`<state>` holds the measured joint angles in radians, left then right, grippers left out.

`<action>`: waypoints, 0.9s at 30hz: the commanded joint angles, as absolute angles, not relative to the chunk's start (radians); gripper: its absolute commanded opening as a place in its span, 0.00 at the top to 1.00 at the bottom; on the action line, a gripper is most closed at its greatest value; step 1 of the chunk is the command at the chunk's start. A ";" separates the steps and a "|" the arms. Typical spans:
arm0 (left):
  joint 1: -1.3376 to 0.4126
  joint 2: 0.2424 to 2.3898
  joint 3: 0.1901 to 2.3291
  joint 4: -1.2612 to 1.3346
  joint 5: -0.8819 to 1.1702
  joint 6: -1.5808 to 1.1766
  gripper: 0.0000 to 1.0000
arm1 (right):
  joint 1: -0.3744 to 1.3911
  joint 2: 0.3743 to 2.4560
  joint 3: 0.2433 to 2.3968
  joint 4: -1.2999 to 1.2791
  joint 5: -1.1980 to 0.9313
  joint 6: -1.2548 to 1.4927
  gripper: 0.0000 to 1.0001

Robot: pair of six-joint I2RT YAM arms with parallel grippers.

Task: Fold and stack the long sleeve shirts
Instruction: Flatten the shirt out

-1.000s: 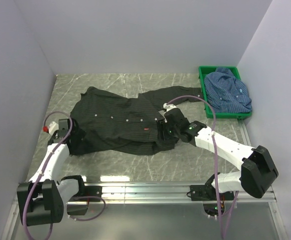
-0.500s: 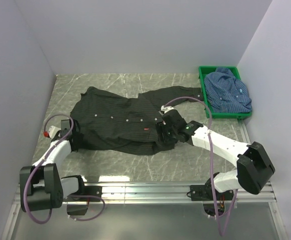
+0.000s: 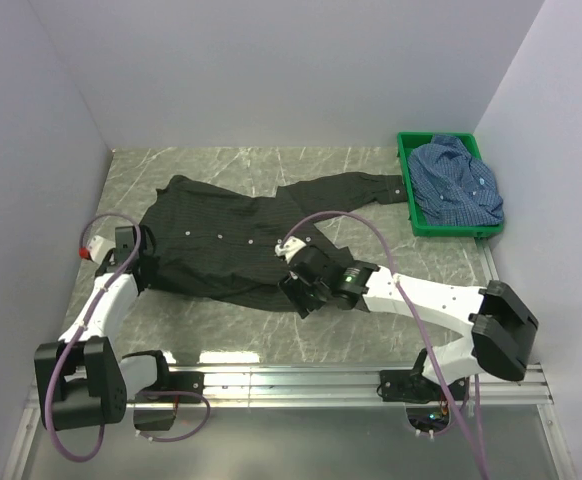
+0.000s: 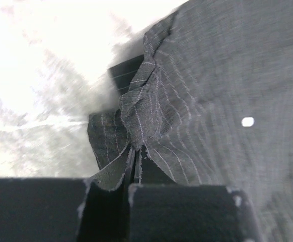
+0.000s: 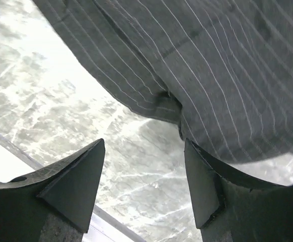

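Farthest from the green crate (image 3: 452, 234), at the left of the bench (image 3: 271, 165), the left hand (image 3: 136, 258) is clenched on the black shirt (image 3: 226, 240). The left wrist view shows its fingers (image 4: 156, 176) pressed together on a bunched fold of the cloth's edge.

The black shirt lies spread out and rumpled on the bench, left of the crate. It is dark cloth with fine pale stripes and a row of small white buttons down the front. One long sleeve (image 3: 356, 188) stretches out toward the crate, and its cuff ends just beside the crate's left wall.

Nearer the crate, at the shirt's front hem, the right hand (image 3: 296, 290) is released. Its two fingers (image 5: 76, 176) stand apart with only bare bench between them, and the striped hem lies just beyond the tips.

In the crate itself sits the blue shirt (image 3: 458, 183), crumpled in a heap, finely checked.
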<state>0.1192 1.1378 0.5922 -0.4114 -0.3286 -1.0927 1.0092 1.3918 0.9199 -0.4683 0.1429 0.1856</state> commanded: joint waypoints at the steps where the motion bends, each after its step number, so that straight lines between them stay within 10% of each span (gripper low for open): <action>1: 0.120 1.106 0.666 -0.437 -0.379 -1.031 0.99 | 1.015 1.457 0.985 -0.446 0.192 0.111 0.28; 16: 0.118 1.129 0.779 -0.462 -0.364 -0.945 0.99 | 1.028 1.752 1.065 -0.466 0.285 0.014 0.29; 20: 0.120 1.138 0.801 -0.454 -0.362 -0.931 0.99 | 1.029 1.813 1.084 -0.476 0.305 0.020 0.48; 23: 0.121 1.144 0.842 -0.468 -0.368 -0.917 1.00 | 1.031 1.816 1.104 -0.506 0.325 0.014 0.94; 27: 0.132 1.125 0.972 -0.528 -0.413 -0.885 1.00 | 1.029 1.718 1.156 -0.601 0.364 -0.020 1.00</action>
